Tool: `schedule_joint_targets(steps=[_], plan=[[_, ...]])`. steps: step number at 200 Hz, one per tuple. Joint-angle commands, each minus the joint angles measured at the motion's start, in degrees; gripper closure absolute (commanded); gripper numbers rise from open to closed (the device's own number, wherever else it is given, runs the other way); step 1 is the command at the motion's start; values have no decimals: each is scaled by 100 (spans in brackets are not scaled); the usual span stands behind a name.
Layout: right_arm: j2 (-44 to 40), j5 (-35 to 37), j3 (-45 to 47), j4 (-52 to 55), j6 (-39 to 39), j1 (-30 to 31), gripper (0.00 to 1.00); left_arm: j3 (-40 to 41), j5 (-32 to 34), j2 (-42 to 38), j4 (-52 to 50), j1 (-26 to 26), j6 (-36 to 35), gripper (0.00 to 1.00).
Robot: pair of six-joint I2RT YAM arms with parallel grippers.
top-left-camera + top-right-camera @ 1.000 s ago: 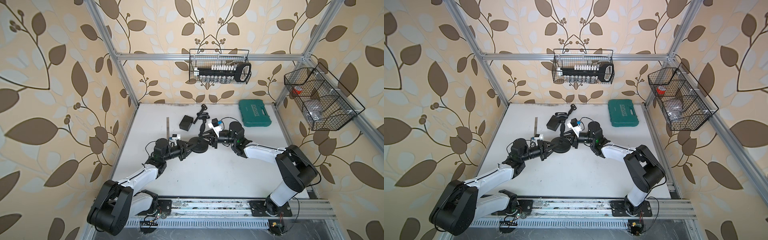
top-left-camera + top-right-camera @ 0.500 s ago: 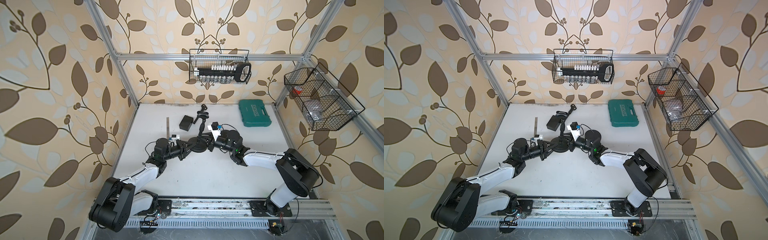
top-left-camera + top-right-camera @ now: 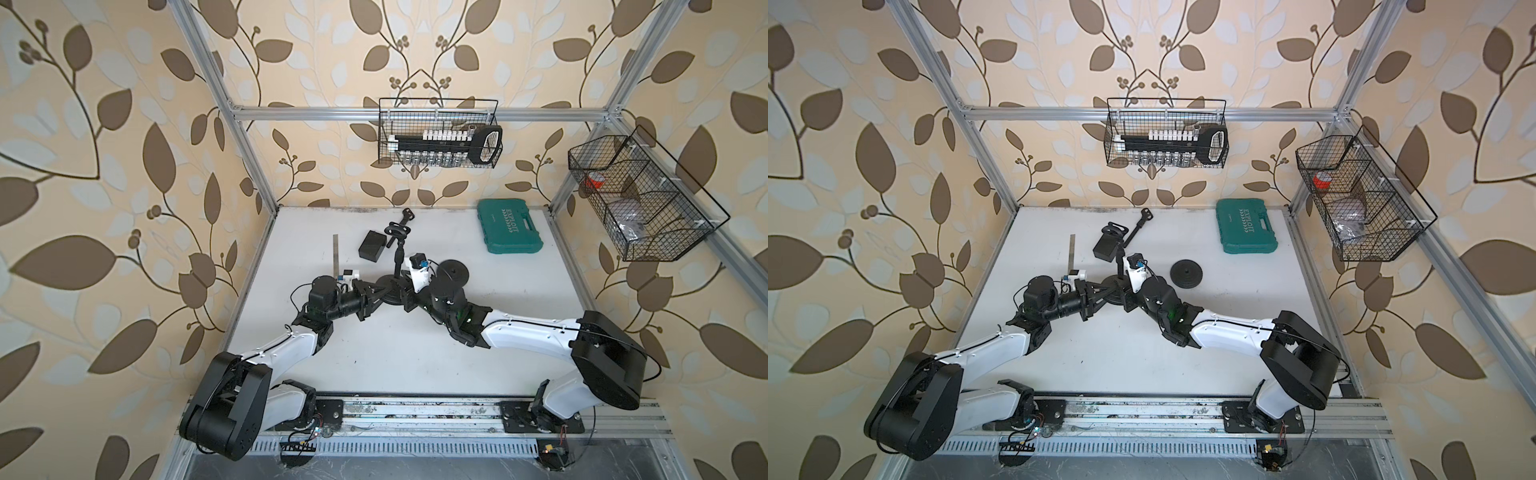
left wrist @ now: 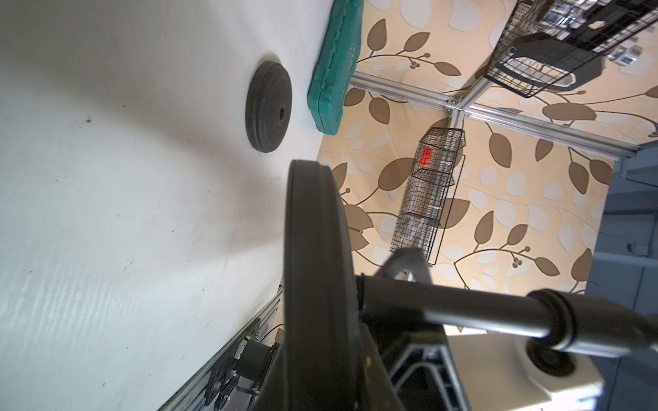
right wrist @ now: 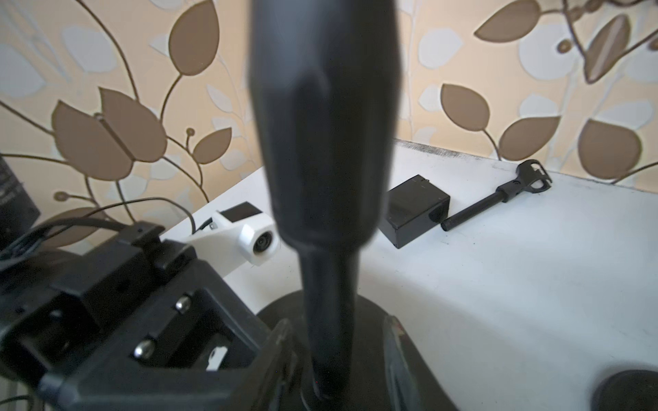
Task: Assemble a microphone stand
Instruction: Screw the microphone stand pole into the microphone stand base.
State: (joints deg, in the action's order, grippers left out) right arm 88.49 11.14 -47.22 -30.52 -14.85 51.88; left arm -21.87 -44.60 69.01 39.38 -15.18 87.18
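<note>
We have the stand's round black base [image 3: 390, 286] in the middle of the white table [image 3: 374, 365], a thin black pole [image 3: 397, 259] rising upright from its centre. The left gripper [image 3: 374, 292] reaches in from the left and pinches the base's rim, jaws pressed onto it. The right gripper [image 3: 406, 296] comes in from the right at the foot of the pole. In the right wrist view its jaws stand spread on either side of the pole, a gap showing on both sides, so they grip nothing.

We judge the step in hand to be fixing the pole into the base, the left arm bracing it against the turn. Whether the thread is fully home we cannot tell. The next move calls either for closing on the pole for a twist, or for backing off towards the short black rod with a clip end [image 3: 1139, 224], lying near the far edge. A second black disc [image 3: 453, 272] lies just beyond the right arm, and a small black box [image 3: 372, 246] sits beyond the base.

The only writing we can read is "EXPLOIT", in pale letters on the lid of the green plastic tool case [image 3: 509, 226] at the far right.
</note>
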Motion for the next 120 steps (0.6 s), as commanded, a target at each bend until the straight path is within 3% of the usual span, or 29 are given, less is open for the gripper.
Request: schedule_joint_targets(steps=[1,32,55,71,120], plan=[[-365,-1446,255,182,230,-353,39,-184,-136,-195,819,120,-102,100],[-683,-3762,646,-476,324,-1230,35,-160,-187,-195,817,156,-101,100],[-561,-4936,539,-632,391,-1717,34,-169,-263,-213,769,164,-111,100],[-412,-5441,358,-624,501,-1882,36,-211,-398,-204,726,167,-137,100],[146,-6001,-273,-437,863,-1984,36,-387,-796,-188,548,164,-229,100]])
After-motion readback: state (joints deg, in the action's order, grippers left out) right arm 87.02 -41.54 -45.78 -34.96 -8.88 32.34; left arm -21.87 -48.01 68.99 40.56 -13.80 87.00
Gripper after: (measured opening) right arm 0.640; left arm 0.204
